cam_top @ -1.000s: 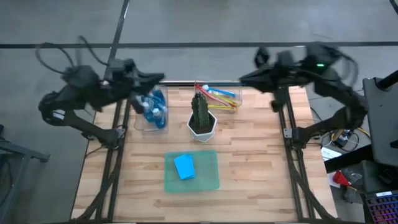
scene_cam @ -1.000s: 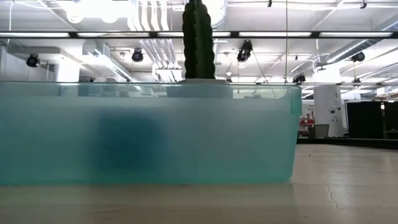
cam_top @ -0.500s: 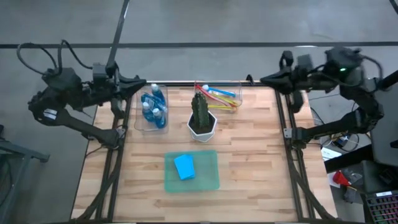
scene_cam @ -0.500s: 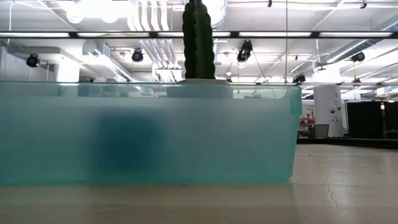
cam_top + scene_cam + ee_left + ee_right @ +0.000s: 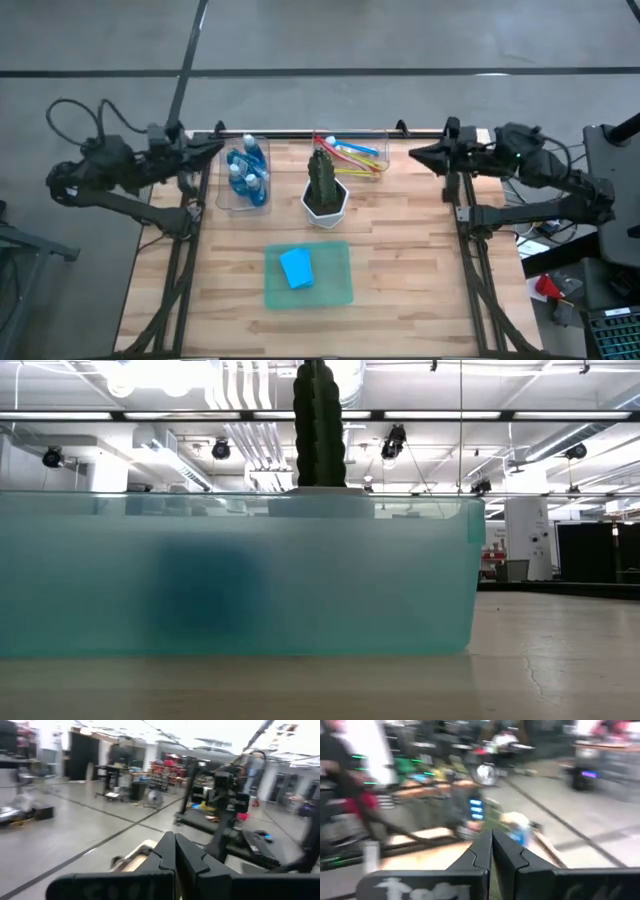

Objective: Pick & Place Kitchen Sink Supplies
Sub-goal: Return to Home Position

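wooden table (image 5: 420,260) carries bottle bin (image 5: 222,195) and brush bin (image 5: 385,165); left gripper (image 5: 216,148) and right gripper (image 5: 417,155) hover clenched, empty, at its far corners; settle both slowly, clear of bins.

Grey concrete floor (image 5: 400,40), wooden table (image 5: 400,250), ceiling strip lights (image 5: 150,415), exposed white ducts (image 5: 240,390)

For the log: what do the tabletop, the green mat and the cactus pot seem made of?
Tabletop: pale wood, matte, with visible plank joints. Green mat: likely frosted translucent plastic or silicone; a dark blur shows through it in the low view. Cactus pot: smooth white, faceted; ceramic or plastic, cannot tell.
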Controlling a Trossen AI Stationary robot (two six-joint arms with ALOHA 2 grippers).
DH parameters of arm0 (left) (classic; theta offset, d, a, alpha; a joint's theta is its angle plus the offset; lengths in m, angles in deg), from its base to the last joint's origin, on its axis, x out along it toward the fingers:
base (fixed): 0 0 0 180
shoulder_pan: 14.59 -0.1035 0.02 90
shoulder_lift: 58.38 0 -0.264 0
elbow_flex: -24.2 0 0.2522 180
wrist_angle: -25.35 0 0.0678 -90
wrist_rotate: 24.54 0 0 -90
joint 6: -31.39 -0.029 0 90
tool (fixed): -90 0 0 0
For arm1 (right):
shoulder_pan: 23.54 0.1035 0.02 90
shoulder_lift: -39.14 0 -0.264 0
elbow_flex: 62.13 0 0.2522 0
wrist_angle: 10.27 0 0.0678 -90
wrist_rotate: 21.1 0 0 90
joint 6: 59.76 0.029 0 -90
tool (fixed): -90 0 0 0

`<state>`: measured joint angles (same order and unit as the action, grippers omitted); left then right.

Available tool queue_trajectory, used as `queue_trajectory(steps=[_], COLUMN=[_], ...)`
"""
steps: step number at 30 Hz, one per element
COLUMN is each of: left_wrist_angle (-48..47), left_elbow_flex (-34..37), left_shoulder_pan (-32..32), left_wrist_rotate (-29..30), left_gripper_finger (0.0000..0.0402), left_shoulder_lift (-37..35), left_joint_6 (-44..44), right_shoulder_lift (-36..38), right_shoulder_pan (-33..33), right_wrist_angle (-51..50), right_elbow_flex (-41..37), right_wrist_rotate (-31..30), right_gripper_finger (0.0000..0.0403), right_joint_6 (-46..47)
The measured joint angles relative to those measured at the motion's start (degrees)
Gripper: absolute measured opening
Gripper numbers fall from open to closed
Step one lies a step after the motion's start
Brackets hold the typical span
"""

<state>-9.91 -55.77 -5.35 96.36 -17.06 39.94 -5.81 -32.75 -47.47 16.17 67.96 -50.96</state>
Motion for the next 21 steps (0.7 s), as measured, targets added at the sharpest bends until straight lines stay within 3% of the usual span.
queue_trajectory(steps=[3, 5, 14, 21], left_wrist_angle=[-4.84, -6.48, 10.02, 23.99], left_elbow_flex=[4.89, 8.50, 26.41, 39.68], left_shoulder_pan=[0.00, 0.00, 0.04, 0.02], left_wrist_rotate=[6.12, 7.64, 2.16, -4.19], left_gripper_finger=[0.0000, 0.0000, 0.0000, 0.0000], left_shoulder_lift=[-3.82, -5.57, -11.63, -17.05], left_joint_6=[-0.37, 3.47, -0.67, -2.72], right_shoulder_lift=[3.00, 4.36, 12.58, 20.23], right_shoulder_pan=[-0.13, -0.05, -0.55, -0.52], right_wrist_angle=[-4.88, -6.81, 17.58, 18.32], right_elbow_flex=[-6.96, -11.17, -29.61, -38.28], right_wrist_rotate=[-9.16, -10.78, -0.20, 2.94], right_gripper_finger=[0.0008, 0.0008, 0.0009, 0.0009], right_joint_6=[-3.44, 0.06, -2.31, -1.93])
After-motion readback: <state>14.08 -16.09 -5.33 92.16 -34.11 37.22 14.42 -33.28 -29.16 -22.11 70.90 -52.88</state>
